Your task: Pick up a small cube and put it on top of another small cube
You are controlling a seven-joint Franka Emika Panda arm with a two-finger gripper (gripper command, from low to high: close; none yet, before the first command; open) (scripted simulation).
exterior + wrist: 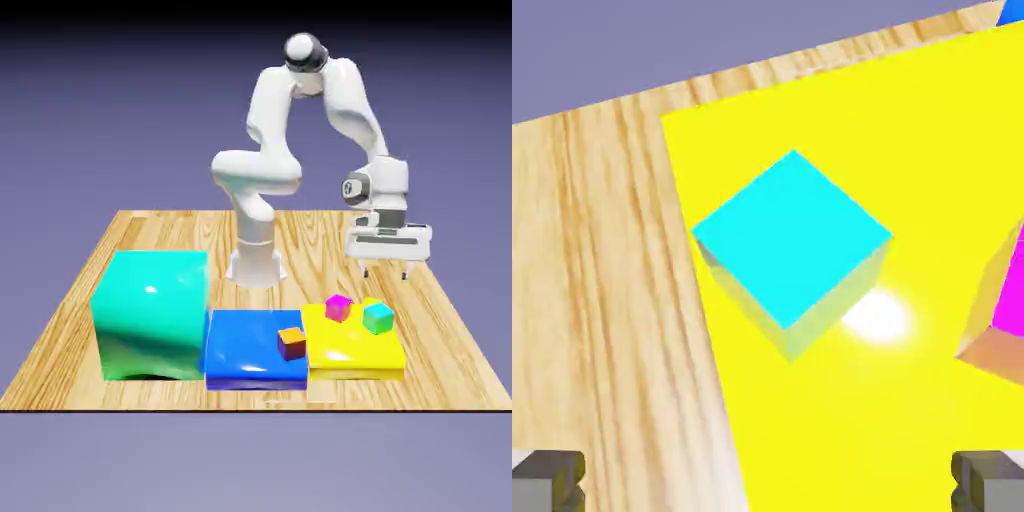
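A small cube (794, 240) with a cyan top and yellow-green sides lies on the yellow slab (842, 420), a little ahead of the fingertips in the hand view. In the exterior view this small cube (378, 318) looks teal-green and sits at the slab's far right. My gripper (385, 272) hangs open above and just behind it, touching nothing. In the hand view my gripper (768, 485) has only bare table and slab between its grey tips. Another small cube (292, 343), orange on top with dark sides, rests on the blue slab (245, 345) at its right end.
A magenta cube (338, 307) sits on the yellow slab (350, 352) to the exterior view's left of the small cube, and the magenta cube (1009, 290) shows at the hand view's right edge. A big teal block (150, 315) stands left of the blue slab. All rest on a wooden table (450, 330).
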